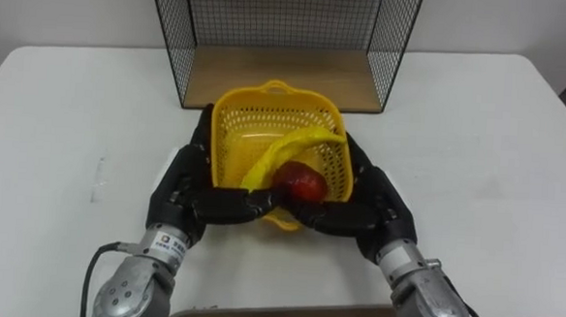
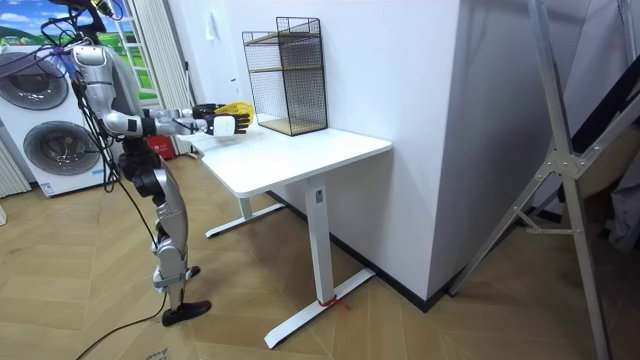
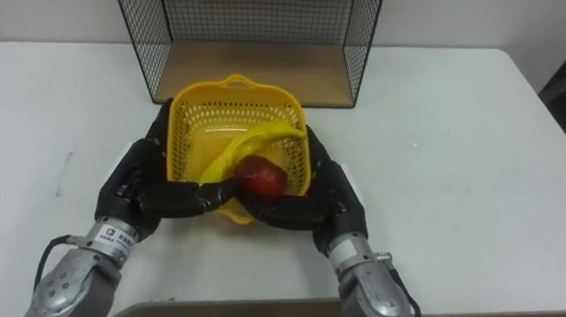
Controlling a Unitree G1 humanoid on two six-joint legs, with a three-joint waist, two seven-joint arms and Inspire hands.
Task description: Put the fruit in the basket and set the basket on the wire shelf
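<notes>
The fruit step looks done: the curved yellow banana [image 1: 295, 144] and the round red apple [image 1: 304, 183] lie in the yellow plastic mesh basket [image 1: 230, 127]. The left hand [image 1: 186, 186] and right hand [image 1: 378, 206] clasp it between them, fingers curled round its sides and near rim. What is left, I judge, is to set it in the black wire shelf [image 1: 173, 38] just beyond the hands.

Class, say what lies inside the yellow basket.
A banana and a red apple lie inside the yellow basket. The left hand and right hand, curled round it, cover most of its near rim.
</notes>
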